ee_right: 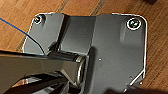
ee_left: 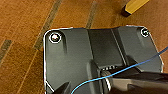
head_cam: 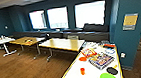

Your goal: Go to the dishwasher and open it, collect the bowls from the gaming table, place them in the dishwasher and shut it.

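White and yellow-edged, the gaming table (head_cam: 76, 72) reaches in from the lower right of my head view, running away toward the teal wall (head_cam: 134, 40). On its near end lies the light green bowl (head_cam: 108, 77), right at the bottom of the picture, and just beyond it a small black paddle (head_cam: 112, 70). The orange bowl (head_cam: 83, 58) sits further up the top, near the table's left edge, beside a stack of colourful game boxes (head_cam: 101, 60). Between the two bowls, well apart from each, a narrow orange cup (head_cam: 82, 71) stands upright (taller than either bowl, so I don't confuse it with them).

Past the gaming table I see two wooden-topped tables (head_cam: 62, 44) in front of a long dark bench (head_cam: 91, 35) under three bright windows (head_cam: 90, 13), and a small white table (head_cam: 1, 40) at far left. Brown wood floor (head_cam: 26, 68) covers the rest.

From the left wrist camera I get floor planks and one yellow corner piece with a dark tip (ee_left: 133, 6) beyond the robot's dark plate; the right wrist camera gives me planks as well. Whether the fingers on either arm are released or clenched, I cannot tell.
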Robot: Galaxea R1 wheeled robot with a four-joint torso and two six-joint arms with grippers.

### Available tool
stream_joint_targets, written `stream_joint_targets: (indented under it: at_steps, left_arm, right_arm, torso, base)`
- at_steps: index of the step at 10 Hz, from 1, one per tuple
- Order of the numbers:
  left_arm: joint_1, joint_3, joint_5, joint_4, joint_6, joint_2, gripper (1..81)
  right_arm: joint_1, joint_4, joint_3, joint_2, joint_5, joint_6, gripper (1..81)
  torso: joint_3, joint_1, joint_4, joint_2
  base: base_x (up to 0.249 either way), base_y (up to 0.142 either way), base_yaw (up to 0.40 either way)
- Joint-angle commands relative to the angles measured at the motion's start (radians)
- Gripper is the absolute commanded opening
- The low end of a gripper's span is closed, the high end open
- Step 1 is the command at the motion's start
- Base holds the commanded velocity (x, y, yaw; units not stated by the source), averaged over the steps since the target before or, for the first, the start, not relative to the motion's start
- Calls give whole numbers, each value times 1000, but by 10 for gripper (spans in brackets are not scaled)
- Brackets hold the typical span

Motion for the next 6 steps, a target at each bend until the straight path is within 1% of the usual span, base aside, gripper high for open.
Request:
stream_joint_targets:
  at_steps: [1, 6]
  left_arm:
    - [-51, -2, 45, -4, 7, -4, 811]
    - [-51, -2, 45, -2, 7, -3, 811]
  right_arm:
    - [48, -1, 0, 1, -48, -2, 811]
    - [48, -1, 1, 0, -48, -2, 811]
  torso:
    - [0, 0, 0, 0]
    - [0, 0, 0, 0]
  base:
    - [68, 84, 0]
    - [70, 84, 0]
